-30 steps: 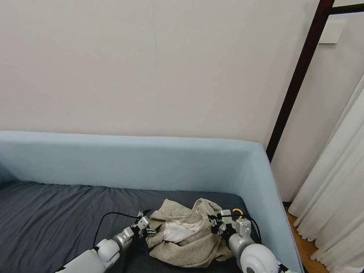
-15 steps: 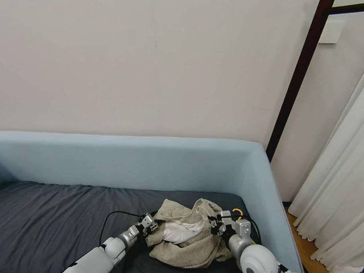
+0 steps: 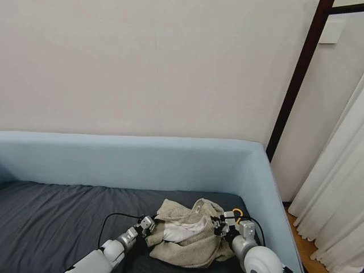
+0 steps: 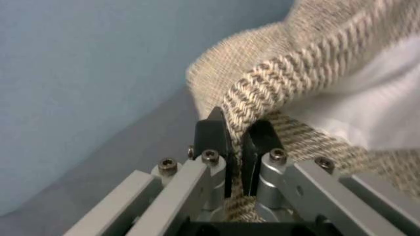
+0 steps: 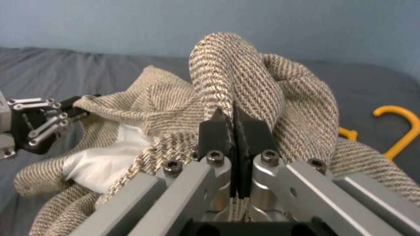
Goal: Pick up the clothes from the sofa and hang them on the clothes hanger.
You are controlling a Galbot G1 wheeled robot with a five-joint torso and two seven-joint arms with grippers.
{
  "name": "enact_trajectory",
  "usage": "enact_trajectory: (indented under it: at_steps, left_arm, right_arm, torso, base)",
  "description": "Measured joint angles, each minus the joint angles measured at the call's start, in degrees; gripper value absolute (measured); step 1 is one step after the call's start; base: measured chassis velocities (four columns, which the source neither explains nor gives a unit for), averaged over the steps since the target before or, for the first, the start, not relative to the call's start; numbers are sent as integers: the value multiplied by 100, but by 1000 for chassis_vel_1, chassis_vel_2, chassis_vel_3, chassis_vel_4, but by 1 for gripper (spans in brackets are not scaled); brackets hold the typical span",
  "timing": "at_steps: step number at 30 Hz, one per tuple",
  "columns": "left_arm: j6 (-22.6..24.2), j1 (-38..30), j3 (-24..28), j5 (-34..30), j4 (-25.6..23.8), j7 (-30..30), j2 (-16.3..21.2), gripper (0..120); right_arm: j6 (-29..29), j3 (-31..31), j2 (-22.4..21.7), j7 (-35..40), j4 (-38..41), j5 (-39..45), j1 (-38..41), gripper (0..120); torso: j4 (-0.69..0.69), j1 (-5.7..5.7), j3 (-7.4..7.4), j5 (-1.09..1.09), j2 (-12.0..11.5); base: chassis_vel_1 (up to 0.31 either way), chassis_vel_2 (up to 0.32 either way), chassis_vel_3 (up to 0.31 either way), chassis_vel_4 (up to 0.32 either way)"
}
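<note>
A beige knitted garment (image 3: 185,233) with a white lining lies crumpled on the dark grey sofa seat (image 3: 51,216) near the right armrest. My left gripper (image 3: 149,224) is shut on the garment's left edge (image 4: 253,101), its black fingertips (image 4: 211,132) pinching a knit fold. On the garment's right side my right gripper (image 3: 219,223) is shut on a raised knit fold (image 5: 226,64). A yellow hanger hook (image 5: 397,123) lies on the seat just beside the garment. The right wrist view also takes in the left gripper (image 5: 39,125) across the garment.
The light blue sofa back (image 3: 131,162) and right armrest (image 3: 264,193) enclose the seat. A black cable (image 3: 111,219) runs along my left arm. A dark door frame (image 3: 296,79) and white curtains (image 3: 341,199) stand to the right of the sofa.
The left gripper has slid a little to the right, closer against the garment's left edge. The right gripper has stayed clamped on its fold, and the garment is slightly bunched between the two.
</note>
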Motion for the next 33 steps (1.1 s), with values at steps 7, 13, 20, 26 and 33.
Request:
enact_trajectory:
  at_steps: [7, 13, 20, 26, 33]
  left_arm:
    - [478, 341, -623, -765, -1595, -370, 828, 2]
    - [1016, 541, -1277, -1360, -3002, -662, 1432, 2]
    - [1744, 1081, -2280, -2054, -4824, -1089, 2517, 2]
    - [2138, 2122, -3328, -2100, -6059, -1618, 3252, 2]
    - [2553, 4176, -5424, -2069, -7314, -2305, 3470, 2]
  right_arm:
    - [141, 347, -266, -268, 383, -57, -50, 0]
    - [229, 559, -583, -682, 809, 27, -23, 0]
    - [369, 802, -929, -779, 1358, 513, 266, 0]
    - [462, 1161, -1117, -722, 1866, 972, 371, 0]
    - [487, 1722, -1549, -536, 2998, 1336, -188, 0]
  torso:
    - [4, 0, 0, 0, 0]
    - [-2, 0, 0, -1, 0]
    - [1, 0, 0, 3, 1]
    - [4, 0, 0, -1, 1]
    - [0, 0, -1, -3, 1]
  base:
    - [0, 0, 0, 0]
    - [0, 0, 0, 0]
    - [0, 0, 0, 0]
    - [0, 0, 0, 0]
    - [0, 0, 0, 0]
